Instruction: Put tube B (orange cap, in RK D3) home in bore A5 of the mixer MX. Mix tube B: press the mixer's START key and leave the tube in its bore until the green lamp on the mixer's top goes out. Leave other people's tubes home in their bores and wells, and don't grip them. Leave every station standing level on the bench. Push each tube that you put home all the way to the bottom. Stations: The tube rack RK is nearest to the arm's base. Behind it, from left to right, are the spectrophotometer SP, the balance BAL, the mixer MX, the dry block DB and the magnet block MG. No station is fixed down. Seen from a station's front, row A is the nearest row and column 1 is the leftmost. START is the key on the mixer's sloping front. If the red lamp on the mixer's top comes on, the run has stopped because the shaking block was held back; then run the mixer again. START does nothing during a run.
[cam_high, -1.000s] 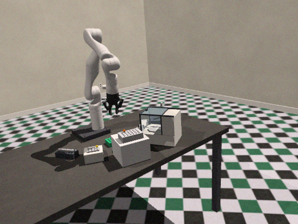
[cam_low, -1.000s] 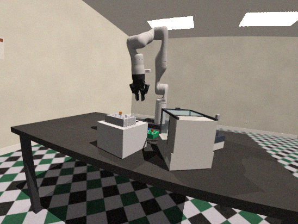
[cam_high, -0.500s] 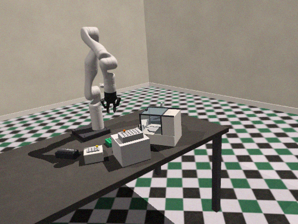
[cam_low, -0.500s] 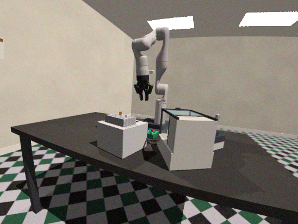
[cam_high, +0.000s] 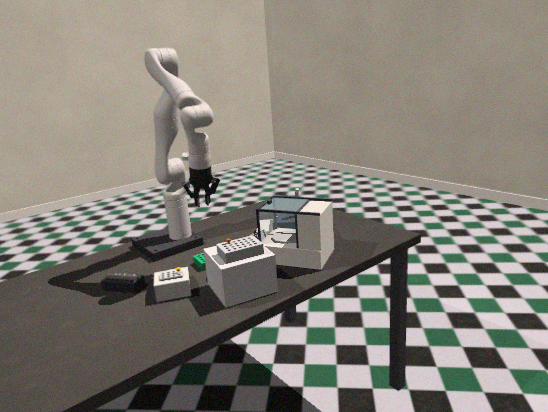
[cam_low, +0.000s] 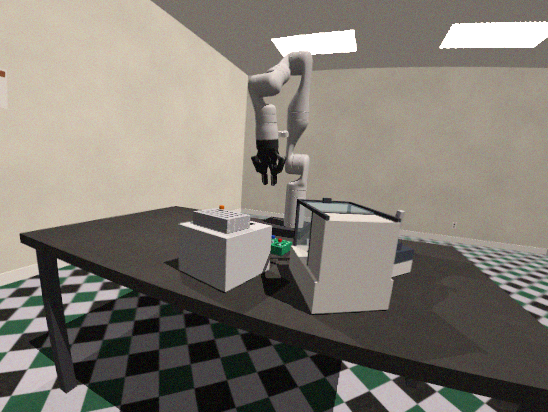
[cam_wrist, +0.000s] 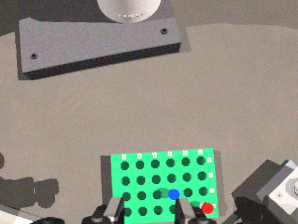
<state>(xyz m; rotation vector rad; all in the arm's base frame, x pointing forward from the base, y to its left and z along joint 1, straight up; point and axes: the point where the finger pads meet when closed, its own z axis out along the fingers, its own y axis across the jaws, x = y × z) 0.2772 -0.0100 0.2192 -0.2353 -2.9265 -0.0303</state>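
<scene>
Tube B (cam_high: 228, 240), orange cap, is sitting in mixer MX (cam_high: 243, 274) block, near the table's front. Behind it, gripper (cam_high: 201, 201) is hanging above green rack RK (cam_wrist: 165, 187), fingers partly closed w/ nothing between.

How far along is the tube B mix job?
Done: tube B, orange cap, sits in an edge bore of the mixer. In hand: nothing. The claw hangs high over the rack, fingers apart and bare. Left: pressing START and waiting out the run. No lit lamp shows on the mixer, so that step looks not yet done. How deep the tube sits can't be judged.
</scene>
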